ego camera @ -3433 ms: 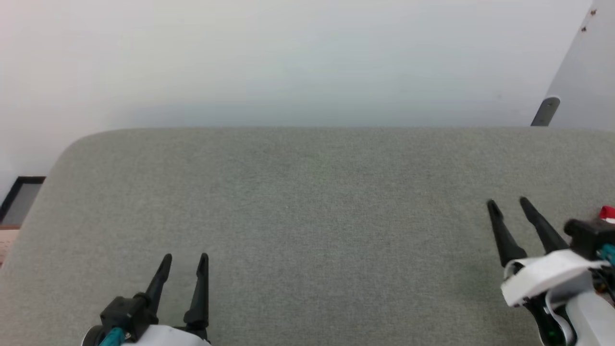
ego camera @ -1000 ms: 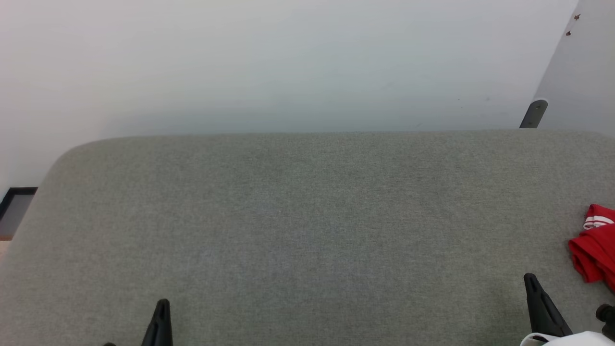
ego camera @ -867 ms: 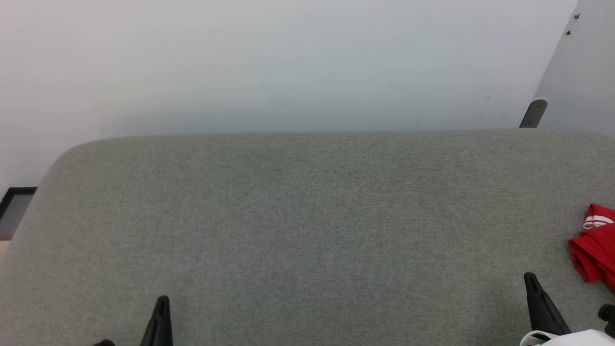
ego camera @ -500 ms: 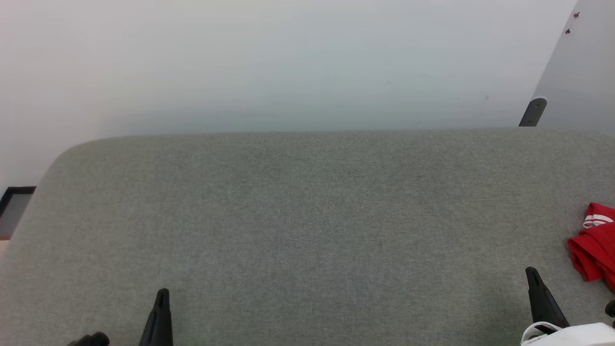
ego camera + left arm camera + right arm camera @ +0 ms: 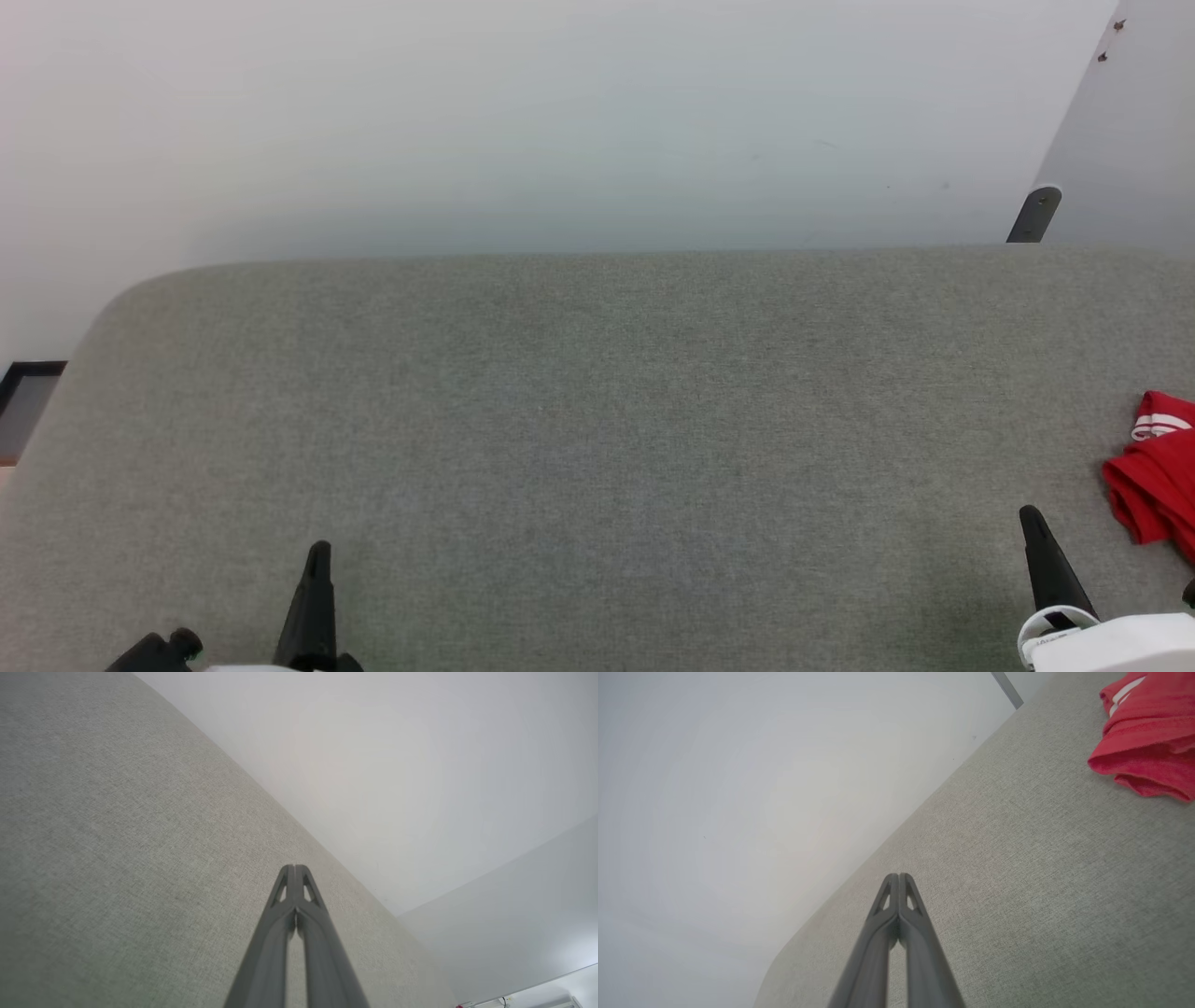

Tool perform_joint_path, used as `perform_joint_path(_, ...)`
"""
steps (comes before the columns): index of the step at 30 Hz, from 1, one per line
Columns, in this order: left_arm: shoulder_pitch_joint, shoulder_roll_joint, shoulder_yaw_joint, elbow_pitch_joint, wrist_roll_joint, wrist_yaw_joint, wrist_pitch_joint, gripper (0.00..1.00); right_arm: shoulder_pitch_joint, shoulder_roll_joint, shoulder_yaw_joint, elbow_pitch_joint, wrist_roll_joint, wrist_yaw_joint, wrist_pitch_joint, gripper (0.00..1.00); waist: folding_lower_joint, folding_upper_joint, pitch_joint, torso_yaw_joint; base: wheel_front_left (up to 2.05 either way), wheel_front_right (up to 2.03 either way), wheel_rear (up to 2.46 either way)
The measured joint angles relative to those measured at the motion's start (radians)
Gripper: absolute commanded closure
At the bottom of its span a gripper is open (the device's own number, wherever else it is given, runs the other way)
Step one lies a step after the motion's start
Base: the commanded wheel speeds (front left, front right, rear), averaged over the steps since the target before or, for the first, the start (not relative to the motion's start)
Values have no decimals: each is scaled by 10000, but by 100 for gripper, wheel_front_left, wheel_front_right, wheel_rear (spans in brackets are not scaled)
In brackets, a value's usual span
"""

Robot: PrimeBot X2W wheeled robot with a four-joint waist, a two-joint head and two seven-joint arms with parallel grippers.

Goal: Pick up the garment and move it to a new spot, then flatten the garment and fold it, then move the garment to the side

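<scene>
The garment (image 5: 1158, 471) is a bunched red cloth with white stripe trim, lying at the far right edge of the grey fabric surface (image 5: 597, 420); the right wrist view has the garment (image 5: 1148, 742) at its upper right. My right gripper (image 5: 1030, 516) stands shut at the lower right, a short way left of the garment and apart from it, its fingertips (image 5: 899, 877) pressed together with nothing between them. My left gripper (image 5: 319, 551) is shut at the lower left, and its closed fingertips (image 5: 294, 868) hold nothing.
A pale wall (image 5: 560, 121) rises behind the surface's far edge. A grey bracket (image 5: 1034, 213) and an angled panel (image 5: 1134, 140) stand at the back right. A dark frame (image 5: 23, 392) sits on the floor beyond the rounded left corner.
Both grippers have risen slightly in the head view over the last second. Since the oldest frame they closed and drew back toward me, uncovering the garment.
</scene>
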Motion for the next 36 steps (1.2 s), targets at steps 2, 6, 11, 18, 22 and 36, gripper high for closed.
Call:
perform_joint_path(2,-79,2,4,29,-240,0,79,100,-58,13,-35,10,198,0,75,100,0,0,6,-4,0,0,0)
perform_joint_path(6,-157,2,8,94,-736,0,196,100,-105,59,-81,33,617,0,173,100,0,0,17,-11,0,0,0)
perform_joint_path(11,-320,6,12,163,-1319,0,368,100,-143,115,-140,54,1047,0,299,100,0,0,32,-21,0,0,0)
perform_joint_path(18,-497,6,21,249,-2075,0,568,100,-282,188,-198,81,1689,0,439,100,0,0,52,-35,0,0,0)
perform_joint_path(22,-570,8,29,299,-2502,0,673,100,-332,230,-228,94,2073,0,529,100,0,0,63,-42,0,0,0)
perform_joint_path(36,-906,8,65,470,-3824,0,1058,100,-501,368,-380,150,3206,-2,836,100,0,0,104,-69,0,0,0)
